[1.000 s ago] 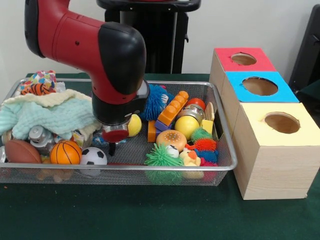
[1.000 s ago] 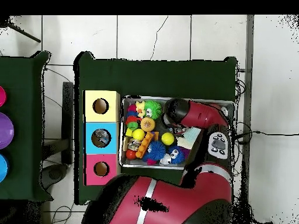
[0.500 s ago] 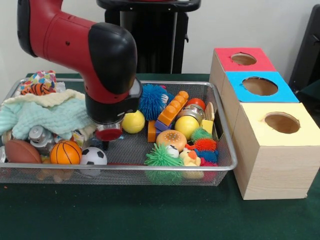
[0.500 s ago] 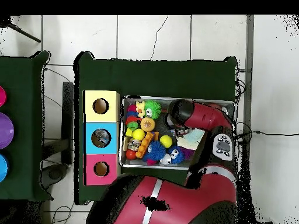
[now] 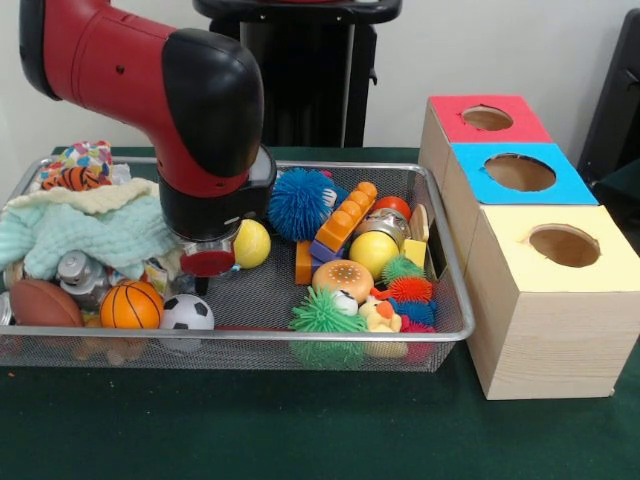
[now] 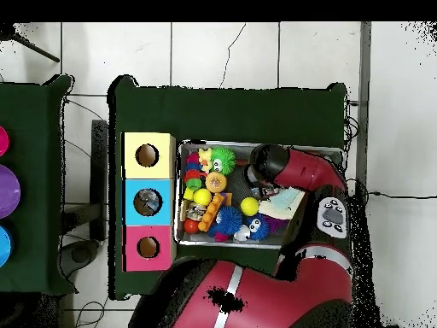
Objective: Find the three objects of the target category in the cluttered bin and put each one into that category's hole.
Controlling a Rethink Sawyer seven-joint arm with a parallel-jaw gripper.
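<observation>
Wire-mesh bin [image 5: 452, 262]: spiky blue ball [image 5: 300, 203], smooth yellow ball [image 5: 250, 243], rubbery basketball [image 5: 131, 306], knitted mint cloth [image 5: 95, 232]. Gripper [image 5: 203, 282] low over mesh; nothing seen in its grip; whether open or closed cannot be told.

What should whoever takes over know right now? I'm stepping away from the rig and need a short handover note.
Tool: low in the wire bin, beside a yellow ball, just behind the soccer ball; nothing seen in its grip; whether open or closed cannot be told.
Basketball and football lie next to the soccer ball.
Red box, blue box and yellow box stand beside the bin.
Done: something grey shows in the blue box's hole; what, unclear.
Left: the bin is full of toys; sorting continues.
</observation>
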